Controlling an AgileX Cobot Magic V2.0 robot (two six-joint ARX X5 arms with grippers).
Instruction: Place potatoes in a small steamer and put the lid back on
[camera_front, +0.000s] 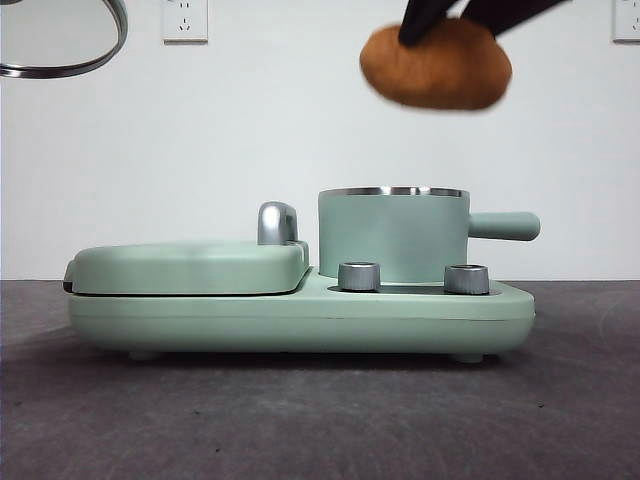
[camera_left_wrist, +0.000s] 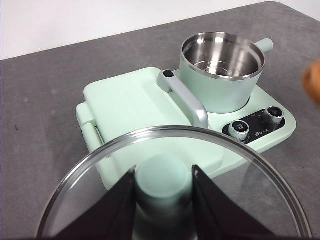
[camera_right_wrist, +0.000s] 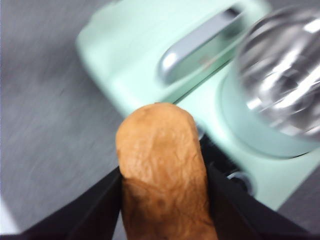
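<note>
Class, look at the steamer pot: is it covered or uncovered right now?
Uncovered. The steamer shows its bare steel inside, while the left gripper holds the lid by its knob, away from it.

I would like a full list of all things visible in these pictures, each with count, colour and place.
potato: one, orange-brown, held in the air above the steamer
steamer: one, mint-green with steel rim, open, on the right part of the base
lid: one, glass with steel rim and green knob, held in the air, off to the left of the cooker
griddle cover: one, mint-green with chrome handle, on the left part of the base
base: one, mint-green, on the table
dials: two, silver, front of the base
table: one, dark grey
sockets: two, white, on the wall
left gripper: black, shut on the lid knob
right gripper: black, shut on the potato
</note>
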